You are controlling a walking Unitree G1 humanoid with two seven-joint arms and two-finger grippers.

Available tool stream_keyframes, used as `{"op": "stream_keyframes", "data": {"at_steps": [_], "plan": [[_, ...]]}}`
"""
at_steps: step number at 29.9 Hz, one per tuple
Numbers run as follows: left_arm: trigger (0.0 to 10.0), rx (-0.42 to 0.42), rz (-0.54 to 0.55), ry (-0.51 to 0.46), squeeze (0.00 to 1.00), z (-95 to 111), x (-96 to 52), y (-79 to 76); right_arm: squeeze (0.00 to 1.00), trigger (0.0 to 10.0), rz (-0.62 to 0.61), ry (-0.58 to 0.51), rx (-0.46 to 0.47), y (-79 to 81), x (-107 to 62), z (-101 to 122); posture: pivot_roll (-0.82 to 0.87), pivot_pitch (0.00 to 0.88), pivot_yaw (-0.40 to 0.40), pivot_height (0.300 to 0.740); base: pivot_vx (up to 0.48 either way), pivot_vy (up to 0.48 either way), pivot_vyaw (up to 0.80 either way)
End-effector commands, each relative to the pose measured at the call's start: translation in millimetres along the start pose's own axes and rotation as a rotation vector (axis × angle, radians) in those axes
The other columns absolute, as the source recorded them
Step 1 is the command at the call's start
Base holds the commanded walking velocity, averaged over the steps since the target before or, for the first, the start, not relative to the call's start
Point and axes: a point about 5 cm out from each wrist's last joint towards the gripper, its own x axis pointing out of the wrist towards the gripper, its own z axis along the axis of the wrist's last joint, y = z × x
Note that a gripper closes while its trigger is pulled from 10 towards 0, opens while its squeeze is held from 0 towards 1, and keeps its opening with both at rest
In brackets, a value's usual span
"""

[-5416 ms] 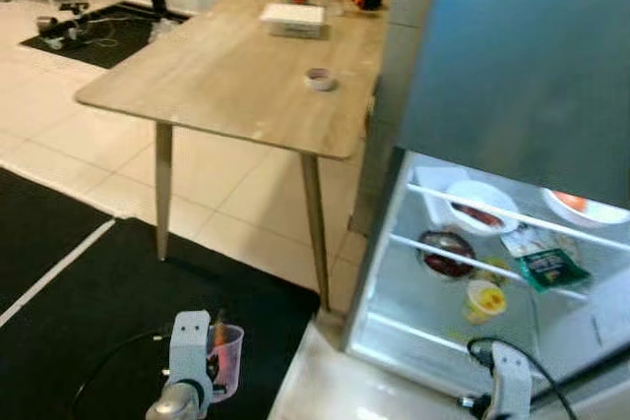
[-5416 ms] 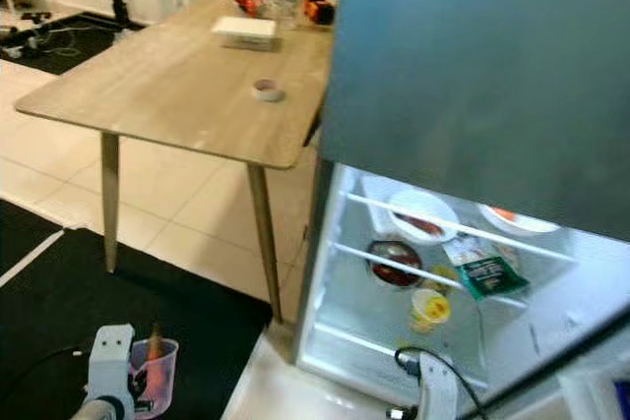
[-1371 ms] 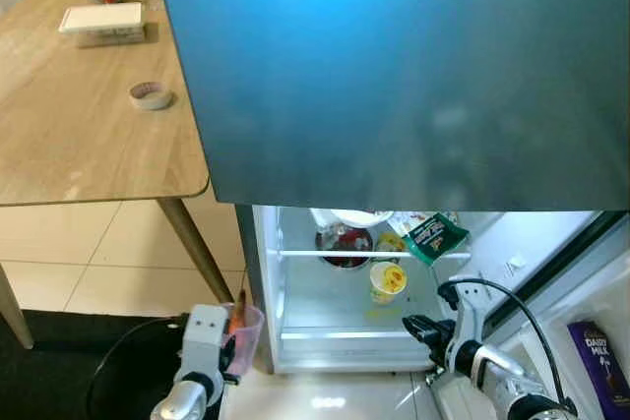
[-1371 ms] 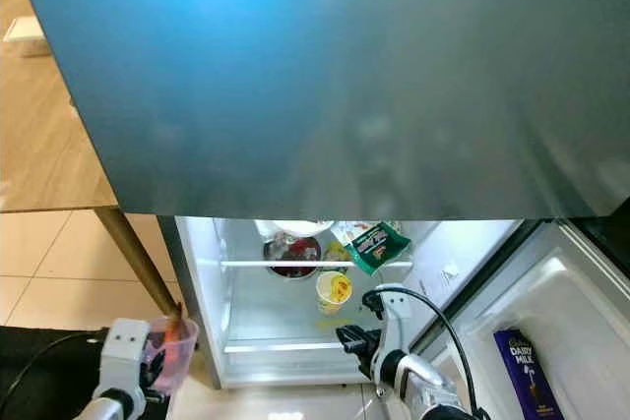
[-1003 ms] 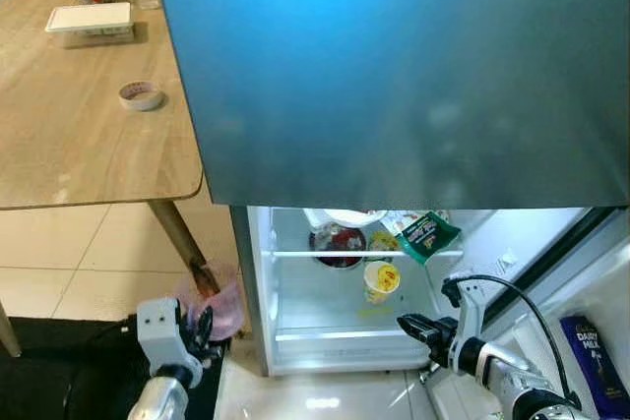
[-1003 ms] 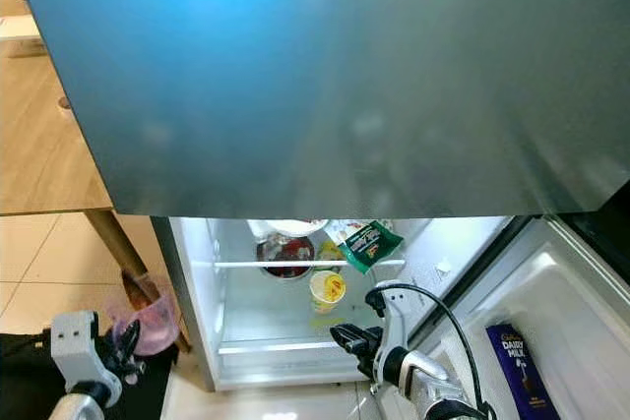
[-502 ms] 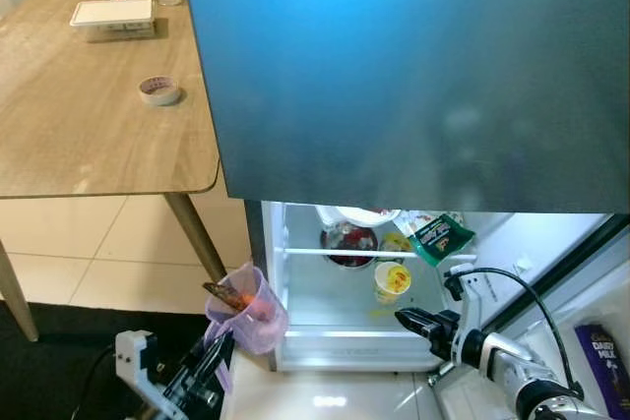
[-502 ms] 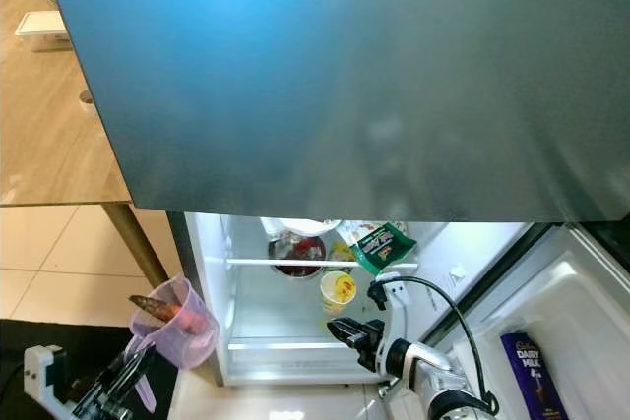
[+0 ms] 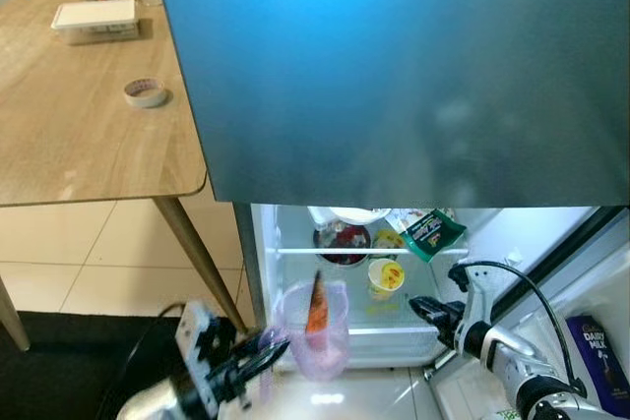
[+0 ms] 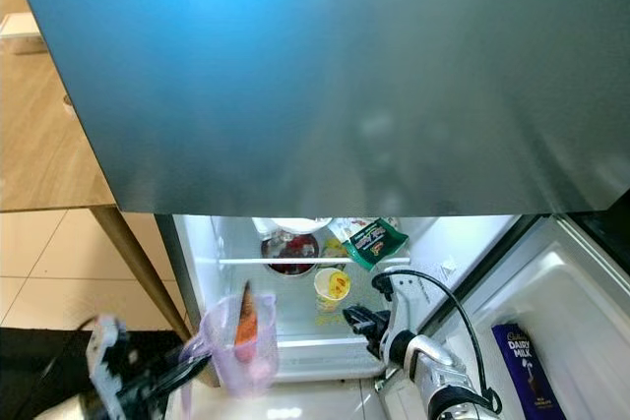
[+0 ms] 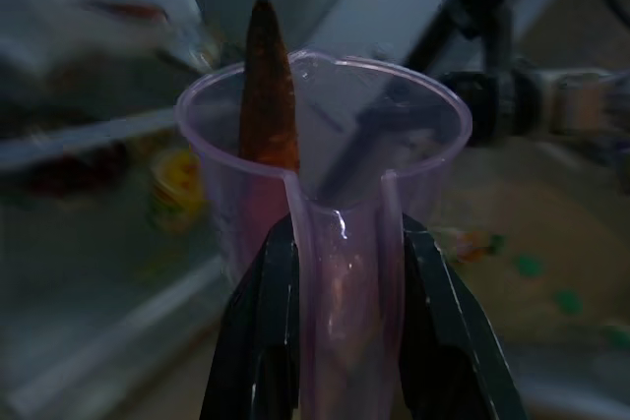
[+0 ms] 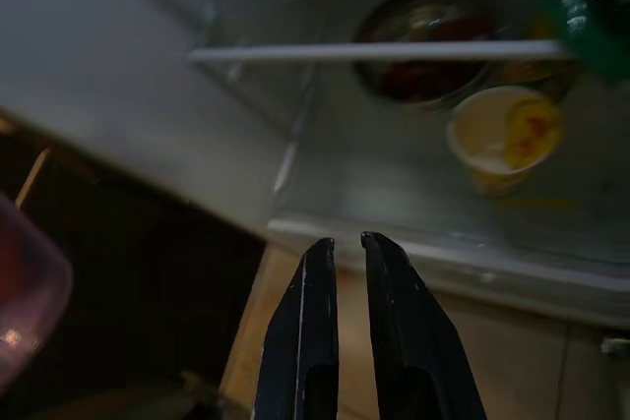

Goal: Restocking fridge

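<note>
My left gripper [image 9: 258,361] is shut on the handle of a clear purple cup [image 9: 317,331] with a carrot [image 9: 316,304] standing upright in it. The cup hangs in front of the open fridge compartment [image 9: 295,282], low at its left side. In the left wrist view the black fingers [image 11: 268,331] clamp the cup's handle [image 11: 340,272], and the carrot [image 11: 268,95] leans on the rim. My right gripper [image 9: 425,310] is by the compartment's lower right, fingers together and holding nothing, and it points at the bottom shelf [image 12: 413,253].
Inside the fridge are a bowl of red food [image 9: 340,240], a yellow cup [image 9: 383,275], a green packet [image 9: 430,231] and a white plate [image 9: 354,214]. The open door at right holds a chocolate bar [image 9: 595,349]. A wooden table [image 9: 89,145] with a tape roll [image 9: 145,93] stands at left.
My left arm has swung the cup with the carrot from beside the table leg rightward to the fridge opening. The right gripper stays at the lower right of the compartment.
</note>
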Motion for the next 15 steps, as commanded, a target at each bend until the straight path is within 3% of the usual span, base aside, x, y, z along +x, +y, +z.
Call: {"op": "stream_keyframes", "data": {"at_steps": [1, 4, 5, 8, 15], "plan": [[10.0, 0.049, -0.011, 0.001, 0.00, 4.9, 5.8, -1.7, 0.00, 10.0, -0.044, -0.009, -0.007, -2.5, 0.0, 1.8, 0.12, 0.027, -0.066, 0.740, 0.000, 0.000, 0.00], [10.0, 0.141, -0.021, -0.020, 0.00, 20.5, 31.8, 1.5, 0.00, 10.0, -0.104, -0.008, -0.038, -5.4, 0.0, 3.2, 0.12, 0.030, -0.062, 0.740, 0.000, 0.000, 0.00], [10.0, 0.141, -0.021, -0.020, 0.00, 20.5, 31.8, 1.5, 0.00, 10.0, -0.104, -0.008, -0.038, -5.4, 0.0, 3.2, 0.12, 0.030, -0.062, 0.740, 0.000, 0.000, 0.00], [10.0, 0.184, -0.058, -0.090, 0.00, 41.2, 64.0, 1.3, 0.00, 10.0, -0.128, -0.029, -0.021, -5.3, 2.0, 7.2, 0.10, 0.026, -0.056, 0.740, 0.000, 0.000, 0.00], [10.0, 0.206, -0.177, -0.091, 0.00, 44.3, 92.3, -15.0, 0.00, 10.0, -0.150, -0.051, -0.005, -6.8, 3.7, 14.8, 0.09, 0.023, -0.048, 0.740, 0.000, 0.000, 0.00]]}}
